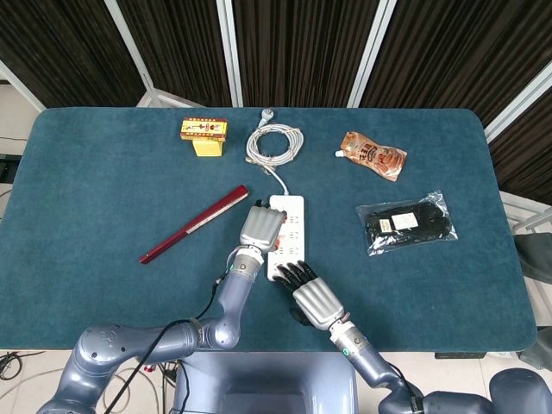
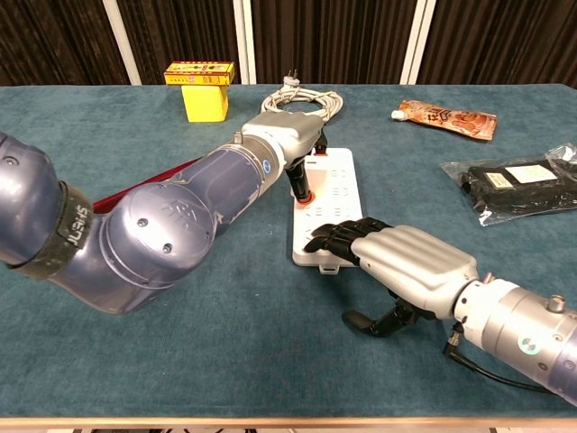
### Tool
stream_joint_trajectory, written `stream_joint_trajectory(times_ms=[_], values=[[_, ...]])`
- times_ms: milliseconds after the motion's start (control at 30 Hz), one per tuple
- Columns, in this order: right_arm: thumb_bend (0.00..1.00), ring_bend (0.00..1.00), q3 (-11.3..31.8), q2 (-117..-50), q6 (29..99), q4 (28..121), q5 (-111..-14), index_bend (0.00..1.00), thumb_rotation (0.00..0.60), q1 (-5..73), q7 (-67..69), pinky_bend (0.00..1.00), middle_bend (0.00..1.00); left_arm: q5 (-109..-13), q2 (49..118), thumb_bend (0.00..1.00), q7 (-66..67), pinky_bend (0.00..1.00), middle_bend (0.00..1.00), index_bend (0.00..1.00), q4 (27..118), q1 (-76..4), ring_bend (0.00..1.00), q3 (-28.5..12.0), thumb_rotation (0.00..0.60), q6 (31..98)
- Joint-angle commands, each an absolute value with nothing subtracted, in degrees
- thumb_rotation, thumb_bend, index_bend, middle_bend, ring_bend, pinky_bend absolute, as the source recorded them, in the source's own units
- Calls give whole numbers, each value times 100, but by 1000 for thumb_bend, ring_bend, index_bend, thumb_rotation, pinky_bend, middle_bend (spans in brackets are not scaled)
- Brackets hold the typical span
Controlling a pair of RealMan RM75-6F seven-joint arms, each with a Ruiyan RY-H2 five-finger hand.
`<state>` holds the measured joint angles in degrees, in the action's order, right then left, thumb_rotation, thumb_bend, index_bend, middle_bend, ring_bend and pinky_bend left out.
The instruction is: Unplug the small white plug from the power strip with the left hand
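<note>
The white power strip (image 1: 291,226) (image 2: 330,194) lies mid-table, its coiled cord (image 1: 274,142) running to the far side. My left hand (image 1: 260,227) (image 2: 282,138) sits over the strip's far left part, dark fingers (image 2: 295,181) curled down beside the red switch (image 2: 305,196). They pinch the small white plug (image 2: 312,163), which is mostly hidden; only a white bit shows beside them. My right hand (image 1: 312,297) (image 2: 410,260) presses its fingertips (image 2: 335,237) on the strip's near end, holding nothing.
A red closed fan (image 1: 195,224) lies left of the strip. At the back stand a yellow box (image 1: 204,134) (image 2: 204,88) and an orange pouch (image 1: 373,155) (image 2: 446,117). A black packet in clear wrap (image 1: 406,223) (image 2: 518,188) lies at the right.
</note>
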<state>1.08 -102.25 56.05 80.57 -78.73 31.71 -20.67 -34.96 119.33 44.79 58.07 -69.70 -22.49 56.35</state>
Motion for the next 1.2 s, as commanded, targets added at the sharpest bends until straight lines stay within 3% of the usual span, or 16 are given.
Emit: stream_joint_trajectory(times_ms=[33,767,900,1033,1200], values=[[473,46,92,-10229,5589,8052,-7864,148,600,3171,-2082,88,98,-3539,11937,351,4455,225,803,792,5813,-6968,330,-2291,600,5651],[473,46,35,-10263,5557,8082,-7828,167,600,3155,-2155,88,98,-3759,11924,352,4441,258,830,813,5925,-6918,363,-2414,600,5688],[473,46,50,-10257,5565,8096,-7831,167,600,3162,-2165,88,98,-3747,11933,351,4476,316,839,816,5906,-6891,409,-2387,600,5669],[473,46,55,-10246,5558,8103,-7818,181,600,3165,-2179,88,98,-3766,11952,351,4448,484,842,818,5865,-6880,503,-2389,600,5651],[472,46,43,-10262,5538,8091,-7798,209,600,3164,-2196,88,98,-3852,11960,352,4358,527,842,819,5842,-6877,513,-2418,600,5642]])
